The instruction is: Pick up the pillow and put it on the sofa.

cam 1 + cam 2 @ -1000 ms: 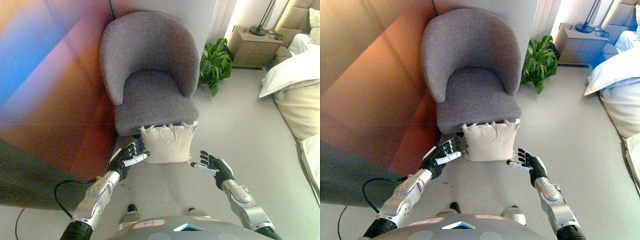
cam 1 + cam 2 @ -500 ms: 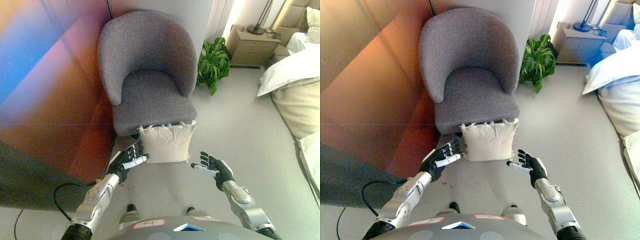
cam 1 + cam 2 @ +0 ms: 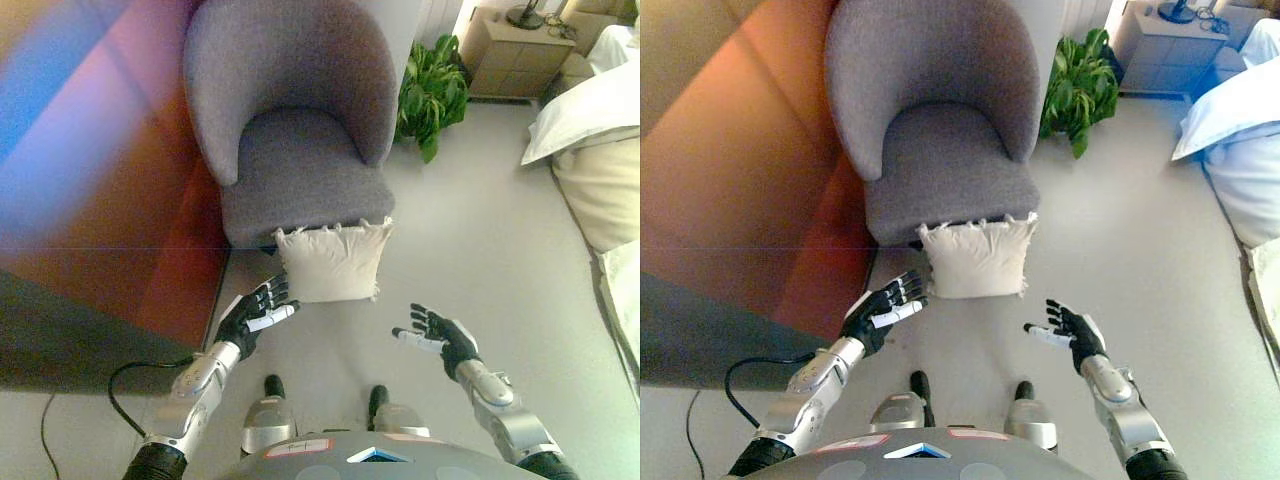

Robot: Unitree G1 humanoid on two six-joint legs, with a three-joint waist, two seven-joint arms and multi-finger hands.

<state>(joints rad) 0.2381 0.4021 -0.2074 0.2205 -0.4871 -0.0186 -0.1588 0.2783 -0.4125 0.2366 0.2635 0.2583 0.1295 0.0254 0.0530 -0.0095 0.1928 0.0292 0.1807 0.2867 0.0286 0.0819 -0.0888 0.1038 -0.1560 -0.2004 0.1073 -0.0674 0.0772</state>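
Observation:
A cream pillow [image 3: 330,262] with a tufted top edge stands on the floor, leaning against the front of a grey upholstered armchair [image 3: 290,130]. My left hand [image 3: 253,315] is open, just below and left of the pillow's lower left corner, not touching it. My right hand [image 3: 440,335] is open, palm inward, below and right of the pillow, a clear gap away. Both hands also show in the right eye view: the left [image 3: 883,309] and the right [image 3: 1068,329].
A reddish wood wall panel [image 3: 90,180] runs along the left. A green potted plant [image 3: 430,95] stands right of the chair, a nightstand [image 3: 510,60] behind it. A bed with white bedding [image 3: 595,150] is at the right. Pale carpet [image 3: 470,240] lies between.
The whole view has tilted down and come slightly closer. Both hands now sit a little lower and farther from the pillow; the pillow has not moved.

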